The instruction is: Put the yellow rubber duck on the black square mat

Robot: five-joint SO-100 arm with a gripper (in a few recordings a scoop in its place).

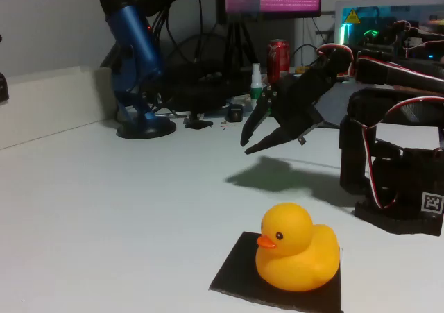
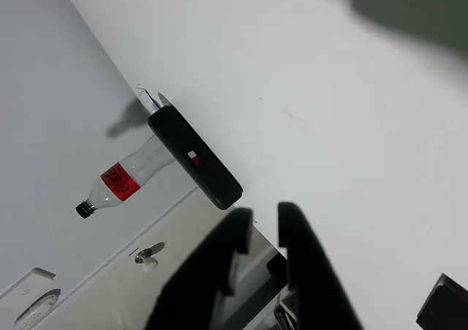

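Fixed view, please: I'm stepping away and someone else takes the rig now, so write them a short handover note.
Gripper: open, holding nothing, raised above the table behind the mat.
Yellow rubber duck: sits upright on the black square mat at the front of the white table, beak toward the picture's left.
Done: the duck is on the mat and released.
Left: by the look of it, only to bring the arm back to rest.

The white worktop (image 1: 125,202) carries the black square mat (image 1: 239,271) at its near edge (the yellow rubber duck (image 1: 297,249) sits on the mat), a blue microphone stand (image 1: 142,122) at the back, and the arm's black base (image 1: 399,209).
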